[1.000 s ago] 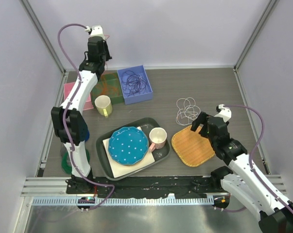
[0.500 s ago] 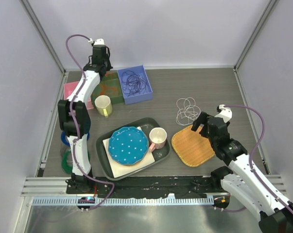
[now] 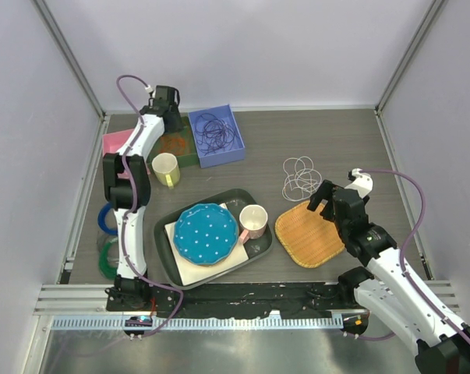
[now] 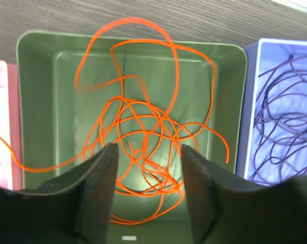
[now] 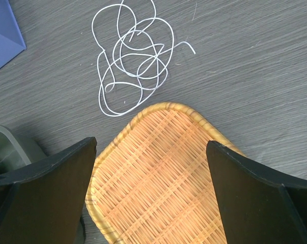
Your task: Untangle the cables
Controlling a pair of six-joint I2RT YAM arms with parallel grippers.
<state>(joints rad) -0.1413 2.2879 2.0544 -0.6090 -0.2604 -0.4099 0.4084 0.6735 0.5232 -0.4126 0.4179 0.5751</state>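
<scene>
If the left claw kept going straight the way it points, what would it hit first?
Most likely the orange cable, whose loops lie straight ahead of the open left gripper. The floor of the green tray comes right under them. How far off they are, the wrist view doesn't show.

No readable text or labels anywhere

**White shells, black joints, mauve hoses**

The left arm and right arm share one build: slim white shells between bulky black joint housings. Each carries a thick mauve line, the left hose and the right hose. The left tool and right tool have broad, matte black fingers with rounded edges.
</scene>
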